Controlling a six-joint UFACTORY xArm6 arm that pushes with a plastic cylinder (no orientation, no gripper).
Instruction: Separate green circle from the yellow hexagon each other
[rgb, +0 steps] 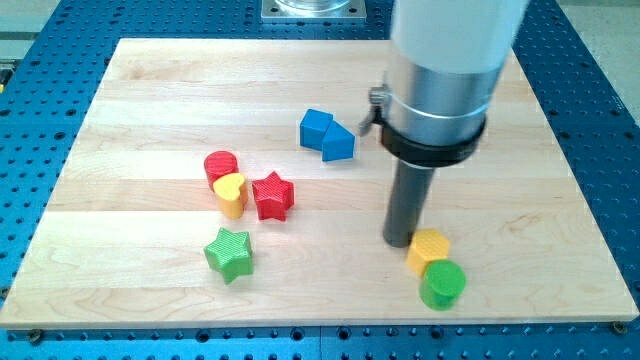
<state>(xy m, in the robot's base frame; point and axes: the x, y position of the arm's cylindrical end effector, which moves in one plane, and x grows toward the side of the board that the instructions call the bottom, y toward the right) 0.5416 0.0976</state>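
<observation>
While pressed together at the lower right of the frame:
green circle (442, 285): touching the yellow hexagon (428, 248), just below it.
my tip (399, 241): at the hexagon's left edge.
jaws: none, only a rod.
tabletop (150, 120): red star (272, 195), green star (229, 253) left of centre.
</observation>
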